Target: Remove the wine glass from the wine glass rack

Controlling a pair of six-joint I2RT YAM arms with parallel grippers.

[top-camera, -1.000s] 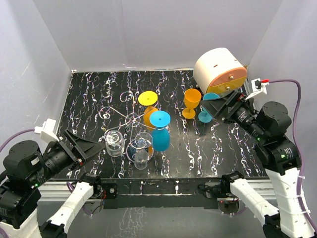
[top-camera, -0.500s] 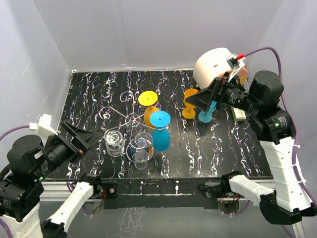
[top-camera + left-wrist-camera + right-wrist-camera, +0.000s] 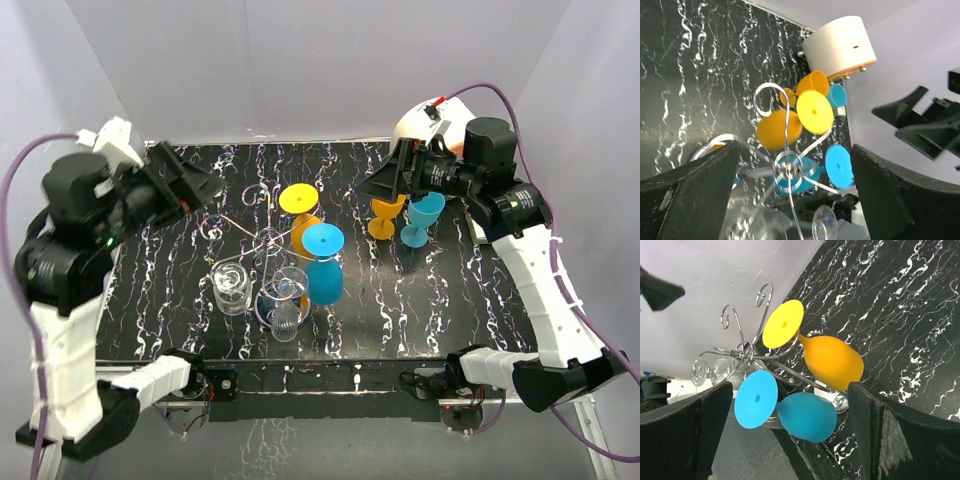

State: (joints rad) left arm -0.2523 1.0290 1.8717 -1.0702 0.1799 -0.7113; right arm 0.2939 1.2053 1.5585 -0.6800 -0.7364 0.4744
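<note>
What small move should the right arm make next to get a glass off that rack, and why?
Probably ease the right claw down toward the stem of the orange glass hanging upside down on the rack. The claw is open, holds nothing and is apart from the rack, and its camera frames that glass between the fingers.

Your left gripper (image 3: 200, 185): lifted from near-left edge to far-left, jaws wider. Your right gripper (image 3: 378, 186): about as high as before, shifted left.
</note>
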